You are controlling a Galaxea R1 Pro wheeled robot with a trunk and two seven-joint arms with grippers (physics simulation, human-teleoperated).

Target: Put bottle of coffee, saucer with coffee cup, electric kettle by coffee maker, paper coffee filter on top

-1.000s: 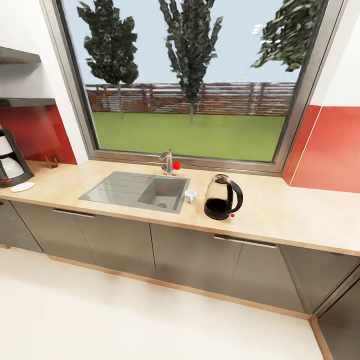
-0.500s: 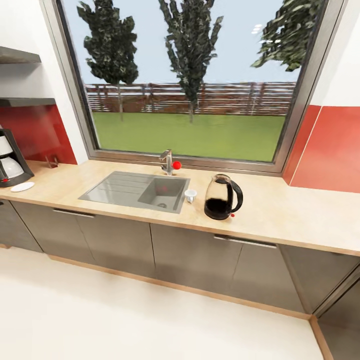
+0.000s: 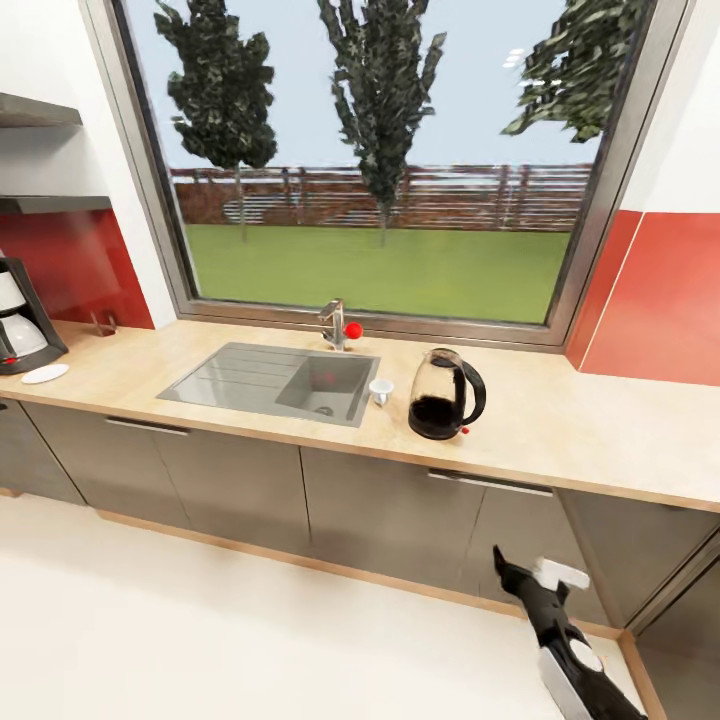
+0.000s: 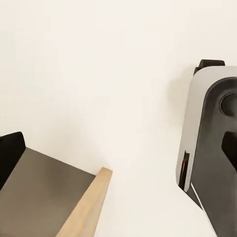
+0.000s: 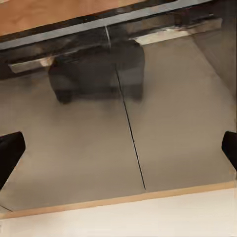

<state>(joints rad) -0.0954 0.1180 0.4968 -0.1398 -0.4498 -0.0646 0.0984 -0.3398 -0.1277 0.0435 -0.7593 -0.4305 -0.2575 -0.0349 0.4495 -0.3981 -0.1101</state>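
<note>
Glass electric kettle stands upright on table | up-left of my right gripper | fingers apart, empty | left: can't tell

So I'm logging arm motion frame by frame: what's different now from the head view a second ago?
The right arm has come up into the head view at the lower right, its right gripper open and empty in front of the grey cabinet fronts. Nothing was grasped or released. The electric kettle, coffee cup, saucer and coffee maker sit where they were on the kitchen countertop.
</note>
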